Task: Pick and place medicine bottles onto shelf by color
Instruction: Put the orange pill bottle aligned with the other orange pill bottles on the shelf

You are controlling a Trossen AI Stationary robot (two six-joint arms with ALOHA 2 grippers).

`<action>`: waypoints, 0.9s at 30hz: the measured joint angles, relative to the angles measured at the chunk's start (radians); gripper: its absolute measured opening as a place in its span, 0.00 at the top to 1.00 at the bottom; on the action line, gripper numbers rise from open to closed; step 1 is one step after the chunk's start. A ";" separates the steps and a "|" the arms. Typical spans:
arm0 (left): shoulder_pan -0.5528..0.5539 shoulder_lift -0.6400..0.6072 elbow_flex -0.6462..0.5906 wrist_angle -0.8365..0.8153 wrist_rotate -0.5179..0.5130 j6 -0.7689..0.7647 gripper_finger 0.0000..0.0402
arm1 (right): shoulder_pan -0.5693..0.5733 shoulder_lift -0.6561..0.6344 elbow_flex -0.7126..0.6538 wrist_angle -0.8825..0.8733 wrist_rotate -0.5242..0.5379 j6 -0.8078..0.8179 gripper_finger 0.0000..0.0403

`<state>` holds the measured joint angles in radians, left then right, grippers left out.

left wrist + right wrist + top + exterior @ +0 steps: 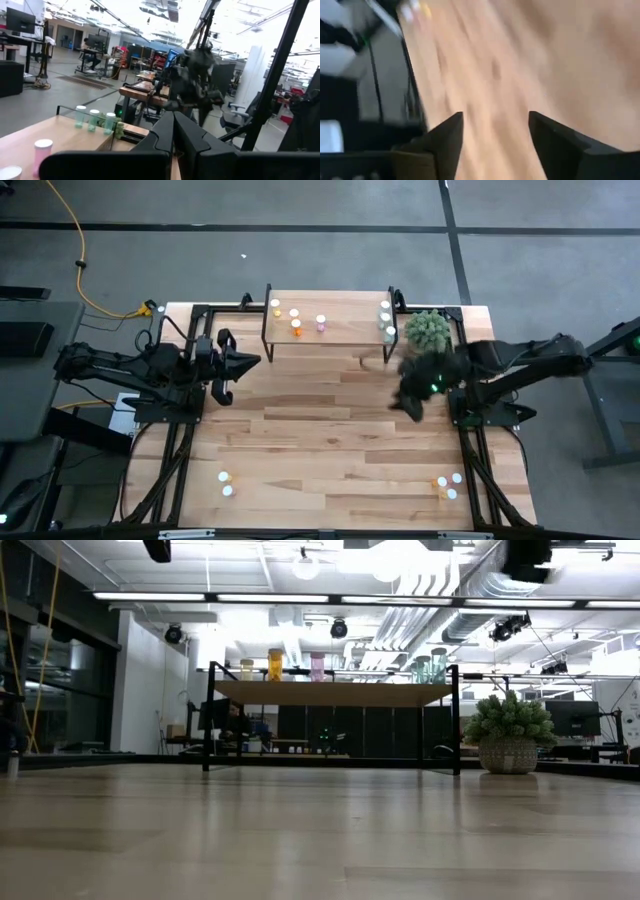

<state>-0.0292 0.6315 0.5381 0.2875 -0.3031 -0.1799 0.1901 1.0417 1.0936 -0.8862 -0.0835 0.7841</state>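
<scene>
Right tool [495,145]: fingers apart, empty, near fuzzy green plant ball [428,330]; a swing could knock it.
Left tool [172,131]: together, empty, beside the light wood shelf [340,330].
Pale teal white-capped bottles [386,320]: at shelf edge, easily toppled.

The left gripper [250,361] hangs over the table's left edge, its arm stretched level, fingers [172,131] pressed together. The right gripper [408,406] hangs nearer the table's right edge, tilted downward, its fingers [451,131] spread apart, holding nothing
</scene>
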 joint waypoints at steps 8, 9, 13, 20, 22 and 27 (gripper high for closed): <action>0.001 0.000 0.000 -0.007 0.000 0.014 1.00 | 0.436 0.001 -0.163 -0.067 0.010 0.692 0.42; 0.001 0.000 0.000 -0.007 0.000 0.015 1.00 | 0.484 0.002 -0.189 -0.043 0.037 0.787 0.42; 0.001 0.000 0.000 -0.006 0.000 0.015 1.00 | 0.614 0.020 -0.279 0.021 0.072 1.113 0.42; 0.001 0.000 0.000 -0.006 0.000 0.016 1.00 | 0.689 0.126 -0.303 0.053 -0.002 1.215 0.42; 0.001 0.000 0.000 -0.006 0.000 0.016 1.00 | 0.694 0.161 -0.289 0.059 -0.004 1.217 0.42; 0.001 0.000 0.000 -0.007 -0.003 0.015 1.00 | 0.710 0.255 -0.275 0.089 -0.061 1.216 0.42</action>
<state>-0.0284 0.6317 0.5379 0.2810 -0.3062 -0.1645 0.8998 1.2967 0.8188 -0.7976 -0.1443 1.9999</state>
